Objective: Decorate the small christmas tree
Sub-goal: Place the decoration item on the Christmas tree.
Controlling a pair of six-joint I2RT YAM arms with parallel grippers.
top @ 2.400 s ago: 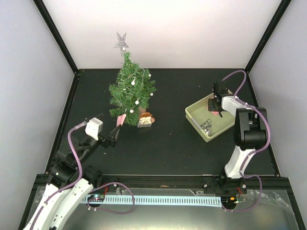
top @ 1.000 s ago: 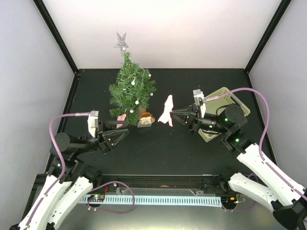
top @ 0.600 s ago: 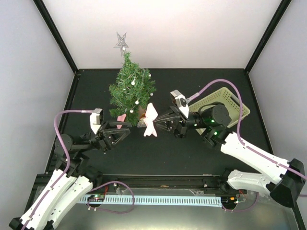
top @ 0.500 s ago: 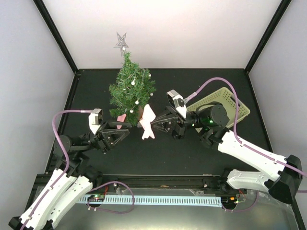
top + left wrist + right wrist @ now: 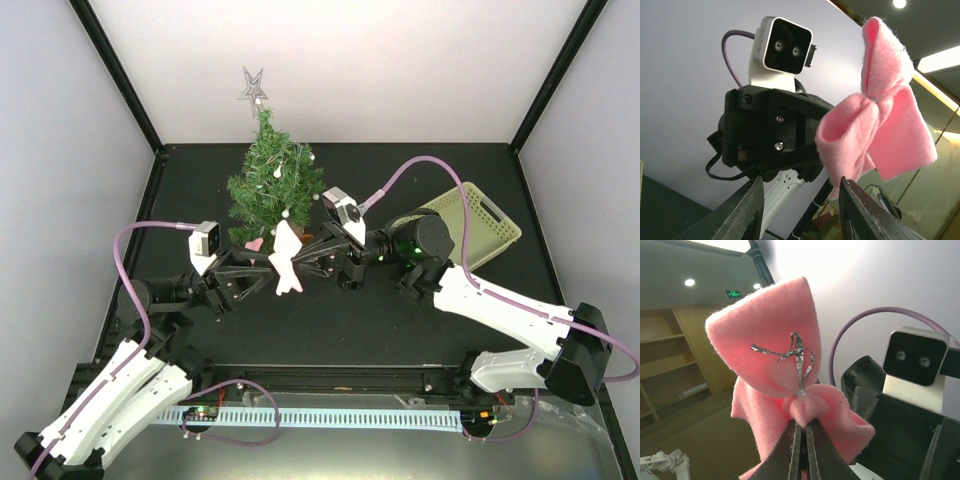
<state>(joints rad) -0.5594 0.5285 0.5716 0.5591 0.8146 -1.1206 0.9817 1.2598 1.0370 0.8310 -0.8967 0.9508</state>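
Pink bow in right gripper — apparently

The left arm and right arm stretch inward toward each other, so their grippers meet nearly tip to tip. The right gripper – fingers pressed tight together – pinches the knot of a pink felt bow. The left gripper faces it with jaws partly open – gripping nothing, close to the bow.
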